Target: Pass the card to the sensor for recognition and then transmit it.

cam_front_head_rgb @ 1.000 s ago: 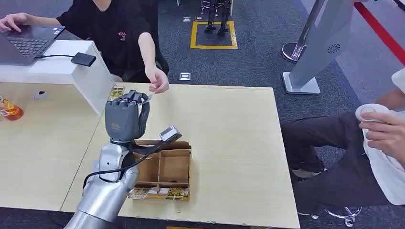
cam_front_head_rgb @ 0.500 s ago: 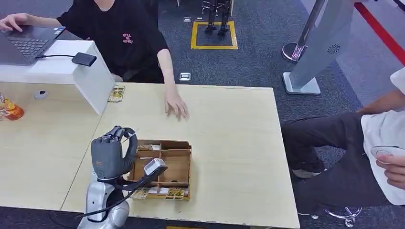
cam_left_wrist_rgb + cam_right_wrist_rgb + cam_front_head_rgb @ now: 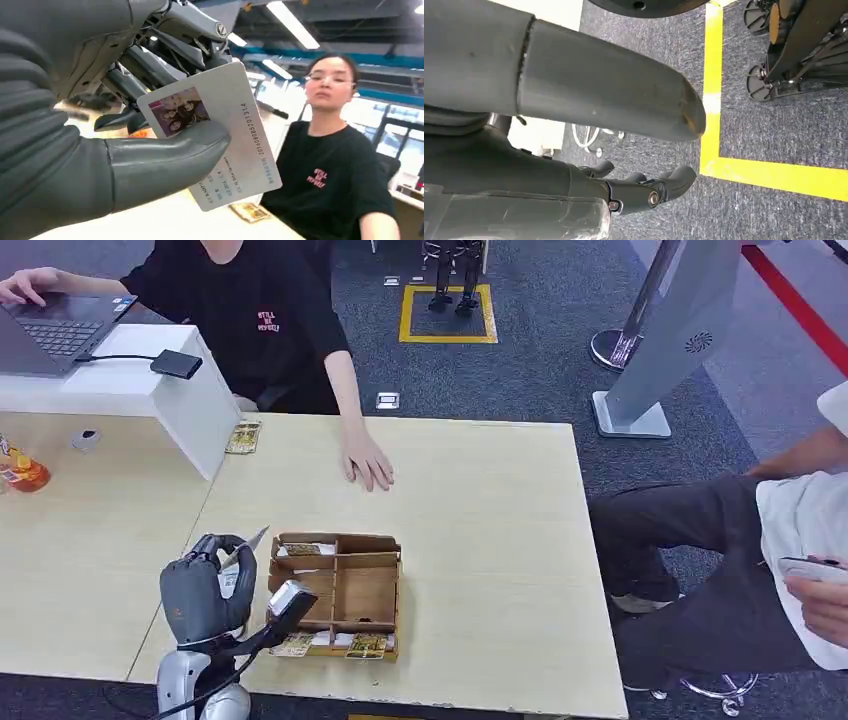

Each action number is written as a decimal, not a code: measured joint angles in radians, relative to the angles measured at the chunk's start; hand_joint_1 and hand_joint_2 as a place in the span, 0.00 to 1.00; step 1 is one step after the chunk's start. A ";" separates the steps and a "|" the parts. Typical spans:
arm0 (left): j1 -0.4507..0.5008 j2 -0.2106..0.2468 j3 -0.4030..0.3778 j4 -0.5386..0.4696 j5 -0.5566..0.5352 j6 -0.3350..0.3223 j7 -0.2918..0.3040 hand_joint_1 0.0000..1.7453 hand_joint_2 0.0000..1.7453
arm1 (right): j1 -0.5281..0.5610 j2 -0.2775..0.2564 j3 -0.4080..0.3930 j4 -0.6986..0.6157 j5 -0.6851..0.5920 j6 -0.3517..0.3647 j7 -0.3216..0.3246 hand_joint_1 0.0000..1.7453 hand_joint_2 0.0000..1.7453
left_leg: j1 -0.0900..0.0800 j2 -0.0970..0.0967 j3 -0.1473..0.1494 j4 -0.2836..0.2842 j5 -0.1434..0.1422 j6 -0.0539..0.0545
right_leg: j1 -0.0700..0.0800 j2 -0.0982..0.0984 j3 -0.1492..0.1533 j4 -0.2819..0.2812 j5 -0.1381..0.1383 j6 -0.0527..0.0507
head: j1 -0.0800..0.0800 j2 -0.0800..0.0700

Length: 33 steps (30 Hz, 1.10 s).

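Card (image 3: pixel 220 135) sits pinched under my left hand (image 3: pixel 205 590)'s thumb (image 3: pixel 165 160), low left of the head frame beside the cardboard tray (image 3: pixel 340 592). Person's hand (image 3: pixel 366 460) rests flat on the table (image 3: pixel 490 530) above it. Right hand (image 3: pixel 574 100) hangs over carpet, fingers apart, holding nothing.

Light wood table (image 3: pixel 480 500) – dark grey carpet (image 3: pixel 540 360), yellow floor square (image 3: pixel 447 312).
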 joint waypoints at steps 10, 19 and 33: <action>-0.004 0.024 -0.002 0.000 0.128 -0.012 0.024 1.00 1.00 | 0.000 0.000 -0.005 0.001 -0.001 -0.001 -0.001 0.00 0.00 | 0.000 0.000 0.000 0.000 0.000 0.000 | 0.000 0.000 0.000 0.000 0.000 0.000 | 0.000 0.000; -0.033 0.055 -0.038 0.013 0.371 -0.222 0.058 1.00 1.00 | 0.000 0.000 -0.006 0.001 -0.001 0.004 0.002 0.00 0.00 | 0.000 0.000 0.000 0.000 0.000 0.000 | 0.000 0.000 0.000 0.000 0.000 0.000 | 0.000 0.000; -0.068 0.087 -0.040 0.032 0.438 -0.303 0.108 1.00 1.00 | -0.001 0.000 -0.009 0.001 -0.008 0.003 0.005 0.00 0.00 | 0.000 0.000 0.001 0.000 0.000 0.000 | 0.000 0.000 0.001 0.000 0.000 0.000 | 0.000 0.000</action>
